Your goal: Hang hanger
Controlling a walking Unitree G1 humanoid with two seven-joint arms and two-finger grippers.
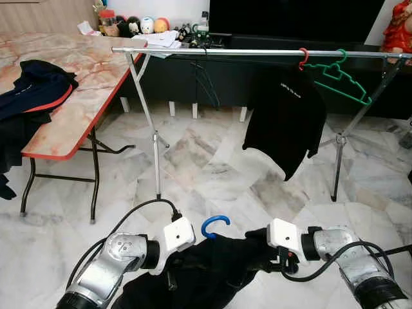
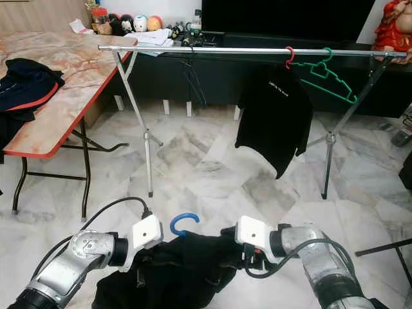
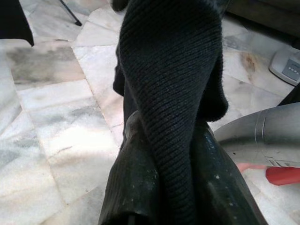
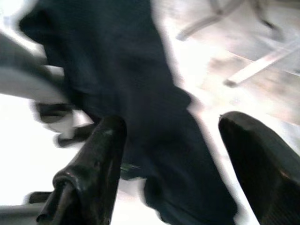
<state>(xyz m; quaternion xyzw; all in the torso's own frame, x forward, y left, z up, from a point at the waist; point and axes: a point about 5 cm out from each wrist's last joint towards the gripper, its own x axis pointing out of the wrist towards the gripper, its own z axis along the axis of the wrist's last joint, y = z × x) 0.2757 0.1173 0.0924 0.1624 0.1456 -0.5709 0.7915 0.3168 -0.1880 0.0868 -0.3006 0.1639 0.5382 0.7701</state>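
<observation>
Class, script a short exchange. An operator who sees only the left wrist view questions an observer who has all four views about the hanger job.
Operator: My left claw is pinching dark knit cloth. Where is the hanger?
Observer: Its blue hook sticks up from the garment, between the two arms.
Operator: Is there anywhere to hang it?
Observer: The rail stands ahead. Its left stretch holds only a dark, empty hanger, and a shirt and a green hanger hang at its right end.

Blue hanger (image 1: 214, 224) buried in the black garment (image 1: 206, 273) except for its hook, left gripper (image 3: 164, 187) fingertips hidden under knit cloth, right wrist view smeared by motion blur, red figurine (image 1: 399, 29) cropped by the picture's edge, shirt print (image 1: 288, 89) illegible.
</observation>
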